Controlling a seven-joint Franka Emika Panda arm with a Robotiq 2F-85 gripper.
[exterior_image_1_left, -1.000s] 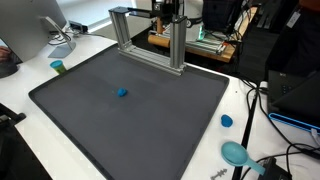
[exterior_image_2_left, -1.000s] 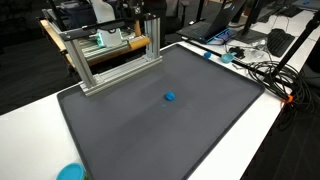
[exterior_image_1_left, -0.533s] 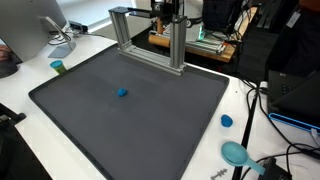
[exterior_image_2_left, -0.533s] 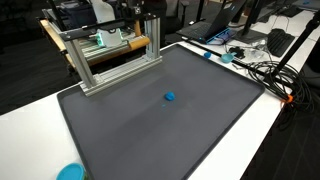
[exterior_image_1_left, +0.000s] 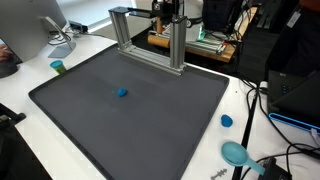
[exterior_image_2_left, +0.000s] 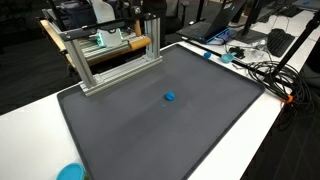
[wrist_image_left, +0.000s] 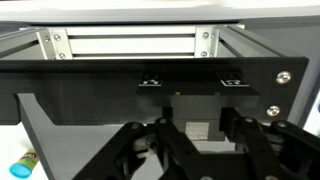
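A small blue object (exterior_image_1_left: 122, 92) lies on the dark mat (exterior_image_1_left: 140, 130), near its middle; it also shows in an exterior view (exterior_image_2_left: 170, 97). My gripper (exterior_image_1_left: 167, 14) hangs at the far back, by the top of the aluminium frame (exterior_image_1_left: 150, 42), far from the blue object. It is also seen behind the frame (exterior_image_2_left: 110, 55) in an exterior view (exterior_image_2_left: 150, 10). In the wrist view the gripper (wrist_image_left: 195, 140) is half open and closing, its dark linkages spread apart. It faces the frame (wrist_image_left: 130, 45) and the mat's far edge.
A green cylinder (exterior_image_1_left: 58, 66) stands off the mat on the white table; it shows in the wrist view (wrist_image_left: 22, 168). A blue cap (exterior_image_1_left: 226, 121) and a teal dish (exterior_image_1_left: 236, 152) lie by cables (exterior_image_1_left: 262, 100). A monitor (exterior_image_1_left: 40, 25) stands nearby.
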